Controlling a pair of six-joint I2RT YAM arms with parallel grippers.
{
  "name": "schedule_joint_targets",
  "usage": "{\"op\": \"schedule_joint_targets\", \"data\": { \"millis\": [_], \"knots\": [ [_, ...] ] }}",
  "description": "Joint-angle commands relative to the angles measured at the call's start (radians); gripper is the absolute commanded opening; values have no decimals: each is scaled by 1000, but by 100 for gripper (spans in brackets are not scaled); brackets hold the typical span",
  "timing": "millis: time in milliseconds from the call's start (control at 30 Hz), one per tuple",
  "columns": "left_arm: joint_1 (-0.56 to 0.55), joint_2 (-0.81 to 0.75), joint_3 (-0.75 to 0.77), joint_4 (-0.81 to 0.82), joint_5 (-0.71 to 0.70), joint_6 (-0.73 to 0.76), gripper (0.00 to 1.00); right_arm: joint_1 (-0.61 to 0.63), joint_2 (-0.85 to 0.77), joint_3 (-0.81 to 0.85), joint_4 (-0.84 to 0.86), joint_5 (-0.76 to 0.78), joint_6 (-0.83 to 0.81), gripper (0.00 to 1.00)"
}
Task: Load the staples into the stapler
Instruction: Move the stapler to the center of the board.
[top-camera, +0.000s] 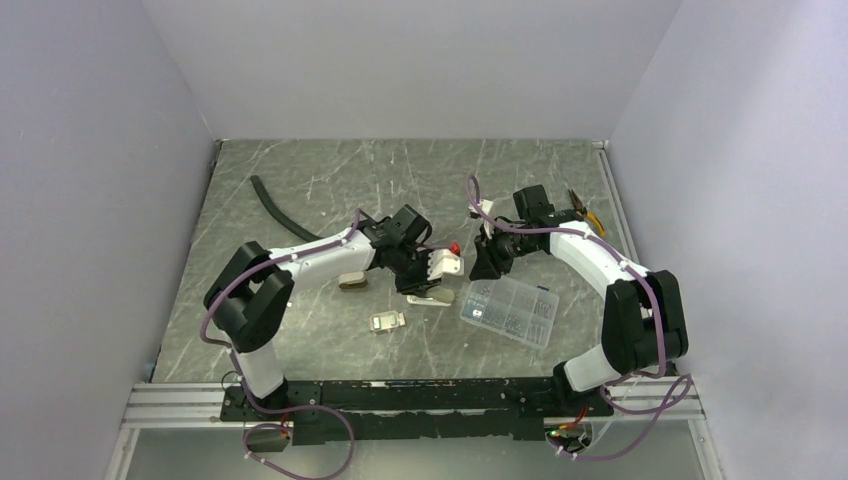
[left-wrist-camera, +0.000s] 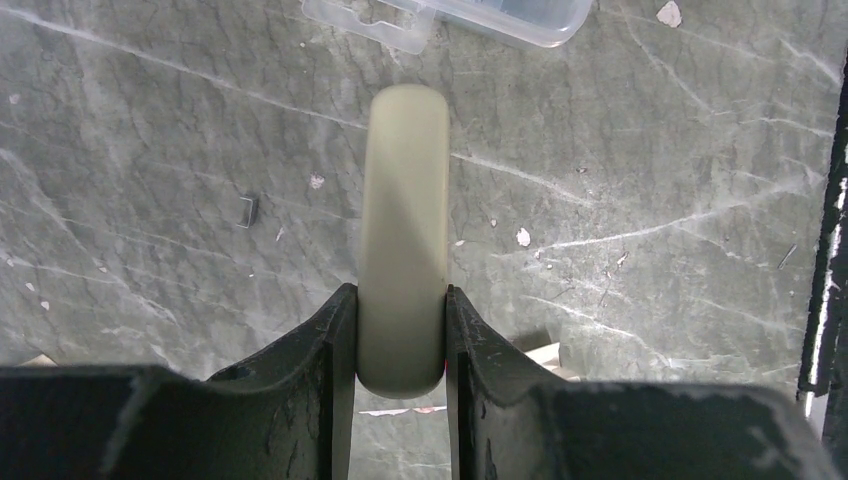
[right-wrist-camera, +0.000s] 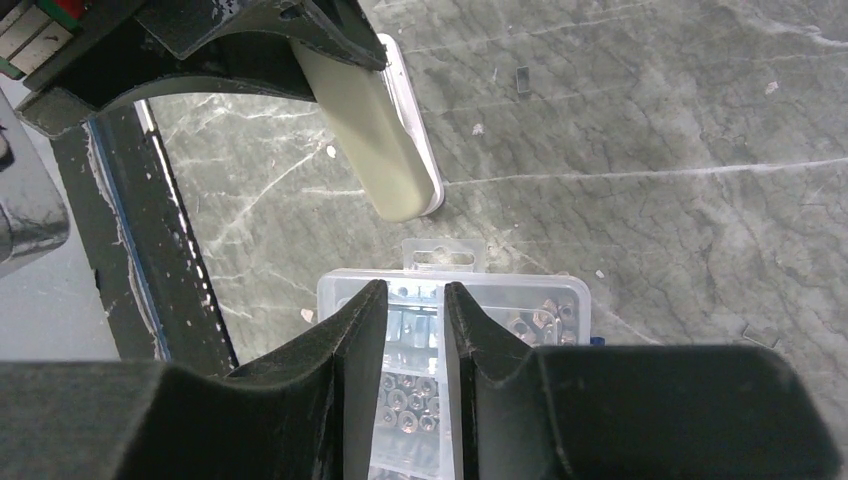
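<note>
The olive-grey stapler is held just above the table at mid-table. In the left wrist view its rounded top arm sticks out forward between my fingers. My left gripper is shut on it, also seen from above. In the right wrist view the stapler shows its white base edge at upper left. My right gripper hovers over the clear box, its jaws a narrow gap apart with nothing seen between them; from above it is just right of the stapler. No staple strip is clearly identifiable.
A clear compartment box of metal nuts lies right of centre, under my right gripper. A small clear case of pale blocks and a beige piece lie near the left arm. There is a black hose back left and orange-handled pliers back right.
</note>
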Motion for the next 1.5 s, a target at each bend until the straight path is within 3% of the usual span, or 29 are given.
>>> {"op": "schedule_joint_targets", "data": {
  "millis": [0, 333, 500, 700, 1467],
  "knots": [
    [-69, 170, -78, 56, -23, -52, 3, -4, -19, 33, 9, -38, -20, 31],
    [-101, 190, -220, 354, -67, -214, 3, -4, -23, 32, 0, -40, -30, 29],
    [-112, 196, -240, 418, -110, -246, 3, -4, -22, 34, 5, -40, -30, 29],
    [-165, 262, -218, 399, -150, -265, 3, -4, -11, 44, 8, -38, -32, 28],
    [-195, 483, -66, 231, -166, -303, 3, -22, -45, 57, 20, -17, -1, 26]
  ]
}}
